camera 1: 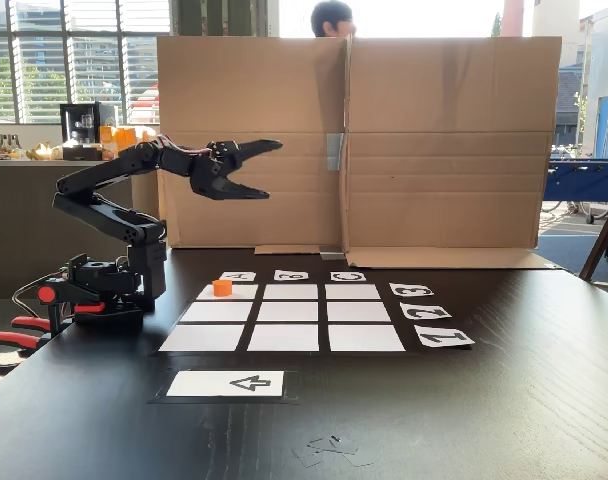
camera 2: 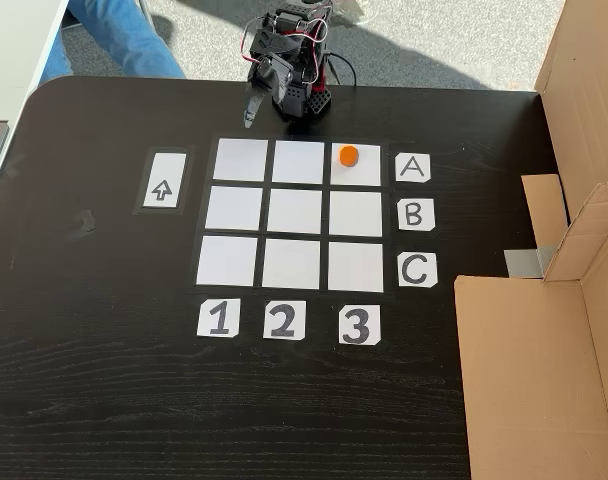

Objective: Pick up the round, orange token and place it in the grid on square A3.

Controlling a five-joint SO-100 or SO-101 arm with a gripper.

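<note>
The orange token (camera 1: pixel 222 287) stands upright on the far left cell of the grid (camera 1: pixel 290 313) in a fixed view. From above, the token (camera 2: pixel 348 155) rests on square A3 (camera 2: pixel 362 172), where row A meets column 3 of the grid (camera 2: pixel 295 212). My gripper (camera 1: pixel 272 170) hangs high above the table, well clear of the token, open with nothing between its fingers. The black arm (camera 2: pixel 289 70) rises from its base at the table edge beside row A.
A tall cardboard wall (camera 1: pixel 354 140) closes the far side of the table, with a person's head behind it. A white arrow card (camera 1: pixel 227 383) lies in front of the grid. Red clamps (camera 1: pixel 19 335) hold the arm's base. Small scratch-like marks are near the front edge.
</note>
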